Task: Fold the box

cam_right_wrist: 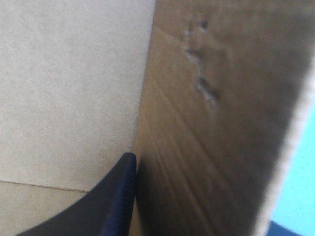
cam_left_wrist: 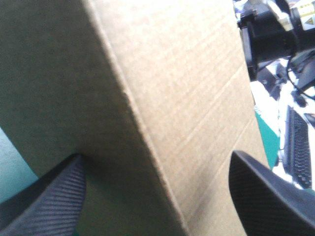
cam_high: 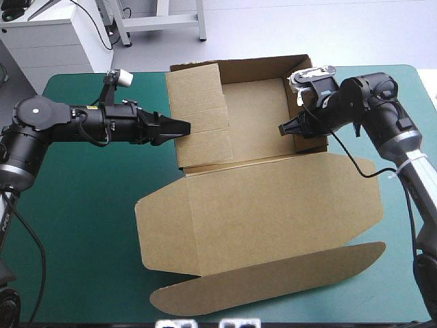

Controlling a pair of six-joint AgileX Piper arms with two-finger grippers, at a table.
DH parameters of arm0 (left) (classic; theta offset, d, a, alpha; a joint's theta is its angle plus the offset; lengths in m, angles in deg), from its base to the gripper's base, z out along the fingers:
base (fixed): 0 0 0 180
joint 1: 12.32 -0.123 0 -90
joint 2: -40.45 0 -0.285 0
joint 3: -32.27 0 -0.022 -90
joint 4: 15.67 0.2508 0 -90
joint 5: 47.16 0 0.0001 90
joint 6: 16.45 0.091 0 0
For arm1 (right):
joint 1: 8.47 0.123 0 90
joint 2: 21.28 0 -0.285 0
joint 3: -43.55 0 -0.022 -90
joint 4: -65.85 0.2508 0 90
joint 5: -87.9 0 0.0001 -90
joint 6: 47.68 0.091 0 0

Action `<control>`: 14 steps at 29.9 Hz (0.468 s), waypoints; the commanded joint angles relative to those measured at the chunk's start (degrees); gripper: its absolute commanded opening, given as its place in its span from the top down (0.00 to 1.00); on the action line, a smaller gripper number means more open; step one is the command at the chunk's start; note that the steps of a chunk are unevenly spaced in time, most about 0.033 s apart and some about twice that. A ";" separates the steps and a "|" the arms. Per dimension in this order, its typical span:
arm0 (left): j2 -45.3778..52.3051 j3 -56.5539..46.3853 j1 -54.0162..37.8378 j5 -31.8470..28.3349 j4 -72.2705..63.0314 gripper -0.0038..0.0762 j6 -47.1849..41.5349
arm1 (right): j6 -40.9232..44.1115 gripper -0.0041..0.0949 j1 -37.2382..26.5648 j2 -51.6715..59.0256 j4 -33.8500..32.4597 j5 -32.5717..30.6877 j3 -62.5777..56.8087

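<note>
**Both grippers at the walls of a half-built box**

The left gripper [cam_high: 179, 128] stands wide open, straddling the folded-in left wall. The right gripper [cam_high: 285, 128] looks all but closed on the right wall, one black finger [cam_right_wrist: 115, 196] inside it. The brown box [cam_high: 273, 198] sits mid-frame on the teal-green table [cam_high: 75, 205], with its tray toward the top and its lid flat toward the bottom. The tuck should go best if the left wall is pressed squarely along its crease while the right side is held steady.
</note>
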 commanded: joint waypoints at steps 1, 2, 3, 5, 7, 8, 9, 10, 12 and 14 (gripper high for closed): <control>1.80 5.94 5.37 -5.17 9.91 0.29 -8.99 | 1.06 0.97 0.22 2.15 1.39 3.17 1.87; 1.80 6.85 7.20 -6.38 14.53 0.30 -11.82 | 1.06 0.97 0.22 2.15 1.62 3.17 1.87; 1.80 7.54 8.91 -7.45 18.49 0.31 -14.27 | 1.06 0.97 0.22 2.15 1.62 3.31 1.87; 1.80 8.25 11.98 -9.87 25.03 0.32 -19.35 | 1.34 0.97 0.22 2.15 2.06 3.43 1.87; 1.80 8.33 14.33 -12.48 29.45 0.33 -23.16 | 1.62 0.97 0.22 2.15 2.72 3.51 1.87; 1.80 8.33 15.54 -13.61 32.29 0.33 -25.55 | 1.74 0.97 0.22 2.15 3.00 3.56 1.87; 1.69 8.33 16.69 -14.62 34.16 0.33 -27.29 | 1.74 0.97 0.22 2.15 3.55 3.56 1.87; 1.42 8.33 17.60 -15.29 36.56 0.33 -29.30 | 1.74 0.97 0.22 2.15 3.90 3.56 1.87; 0.62 8.38 19.52 -16.27 41.01 0.33 -34.02 | 2.20 0.97 0.22 2.14 3.90 3.65 1.87; -0.50 8.63 20.75 -16.64 44.46 0.33 -38.22 | 2.67 0.97 0.22 2.02 4.34 3.54 1.87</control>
